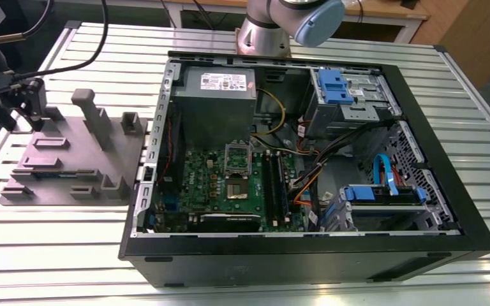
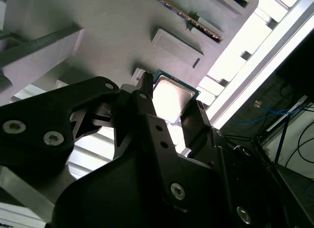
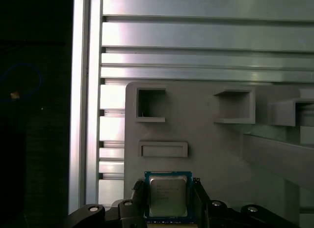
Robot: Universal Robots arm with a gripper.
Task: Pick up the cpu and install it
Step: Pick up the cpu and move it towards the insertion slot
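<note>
Over the far corner of the grey fixture (image 1: 74, 159), on the exterior view's left of it, my gripper (image 1: 22, 127) hung close above its surface. Both wrist views showed my fingers (image 3: 200, 198) drawn narrow onto the cpu (image 3: 168, 196), one pressed against each of two opposite edges, its silvery top facing up between them. I held the cpu (image 2: 172, 94) just over the fixture's flat face, beside a shallow rectangular pocket (image 3: 163, 149) and near two deeper square pockets (image 3: 150, 105); whether it had cleared the fixture or rested on it I could not tell. Taller posts (image 1: 92, 118) rose from the fixture's middle, apart from my fingers. To the exterior view's right of the fixture, just beside it, the open case (image 1: 313, 255) lay on the slatted table (image 1: 58, 255), with the motherboard (image 1: 219, 185) in the part nearest the fixture and its socket (image 1: 238, 189) standing bare.
</note>
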